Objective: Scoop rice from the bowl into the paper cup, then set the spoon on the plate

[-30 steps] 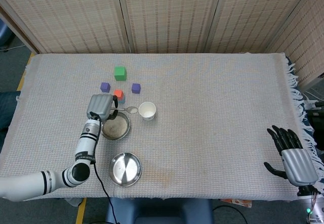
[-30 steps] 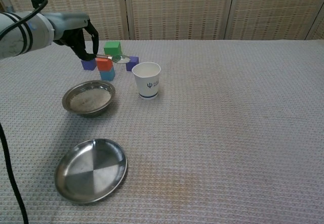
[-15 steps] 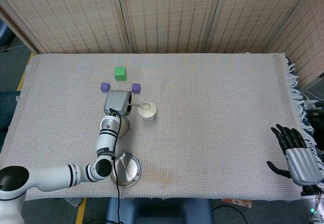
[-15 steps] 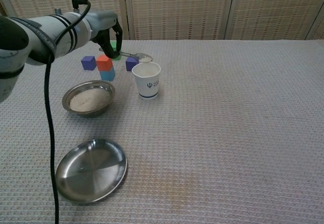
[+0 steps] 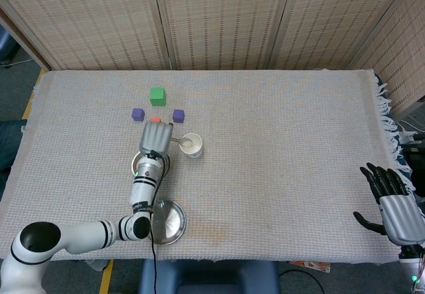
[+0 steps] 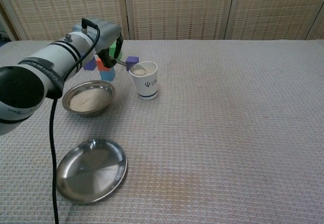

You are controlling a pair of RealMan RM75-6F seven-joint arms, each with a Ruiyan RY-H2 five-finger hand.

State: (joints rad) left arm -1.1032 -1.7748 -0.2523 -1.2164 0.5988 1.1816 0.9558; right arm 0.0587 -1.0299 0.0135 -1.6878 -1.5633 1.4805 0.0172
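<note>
A metal spoon (image 6: pixel 132 68) is tipped into the mouth of a white paper cup (image 6: pixel 145 81), its bowl dipping just inside the near-left rim with pale rice on it. The cup stands upright on the woven cloth (image 6: pixel 238 118), left of centre, and carries a small dark mark on its side. The spoon's thin handle runs left from the cup into the left hand (image 6: pixel 107 42), which pinches it between curled fingers.

Just left of the cup and a little nearer sits one round metal bowl (image 6: pixel 89 98), shallow, with a flat layer of rice inside. Nearer still, close to the front edge of the table, lies one metal plate (image 6: pixel 91 169), shiny and bare.

Beyond the bowl and cup are small cubes: one green (image 5: pixel 157 95) farthest away, two purple (image 5: pixel 137 114) (image 5: pixel 178 115) nearer, and one red (image 6: pixel 104 65) stacked on one blue (image 6: pixel 107 74), both partly hidden by the hand.

The left arm (image 6: pixel 45 77) reaches in from the near left, passing over the bowl, a black cable trailing from it. Seen from the head view, the back of the left hand (image 5: pixel 155 137) faces up, with the fingers folded underneath.

The right hand (image 5: pixel 393 204) is at the far right, over the table's near corner, well apart from everything else. Its dark fingers are spread and hold nothing.
</note>
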